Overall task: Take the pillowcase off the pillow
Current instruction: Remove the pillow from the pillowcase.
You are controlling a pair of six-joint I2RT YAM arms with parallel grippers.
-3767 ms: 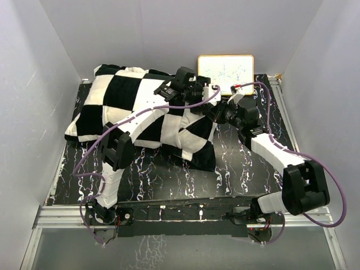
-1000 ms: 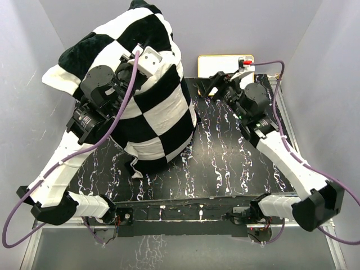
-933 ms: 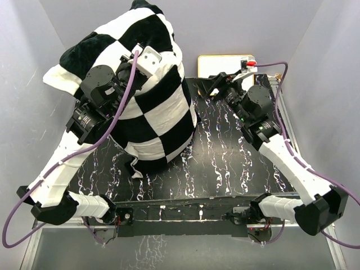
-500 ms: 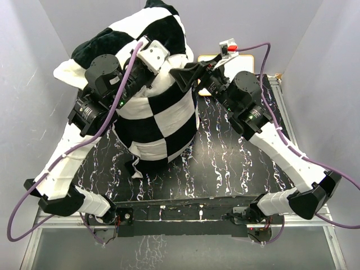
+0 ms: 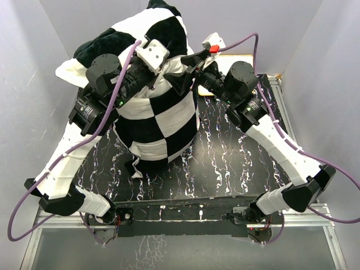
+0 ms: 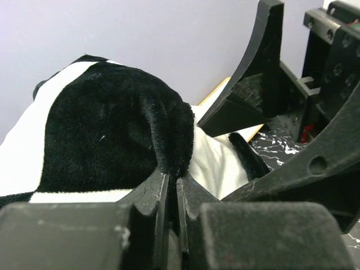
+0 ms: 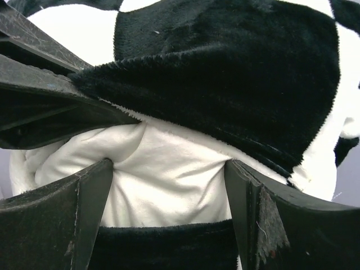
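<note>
The black and cream checkered pillowcase (image 5: 160,115) hangs upright off the table, still stuffed with the pillow. My left gripper (image 5: 164,74) holds it up near the top. In the left wrist view that gripper (image 6: 171,183) is shut on the black plush rim of the pillowcase (image 6: 112,129). The white pillow (image 6: 216,163) shows just inside the case mouth. My right gripper (image 5: 183,81) is pushed into the same opening. In the right wrist view it (image 7: 169,185) stands open, its fingers (image 7: 84,208) pressed against bare white pillow (image 7: 169,169) on both sides, under the black rim (image 7: 225,73).
The black marbled table (image 5: 236,163) lies under the hanging bundle, whose lower end rests near the front left. A yellow-framed whiteboard (image 6: 219,89) leans at the back, mostly behind my right arm. Grey walls close in at the left, the right and the back.
My right gripper swung left from beside the whiteboard to the pillowcase mouth and now straddles the white pillow. The left arm lifted the bundle much higher, now gripping the rim.
</note>
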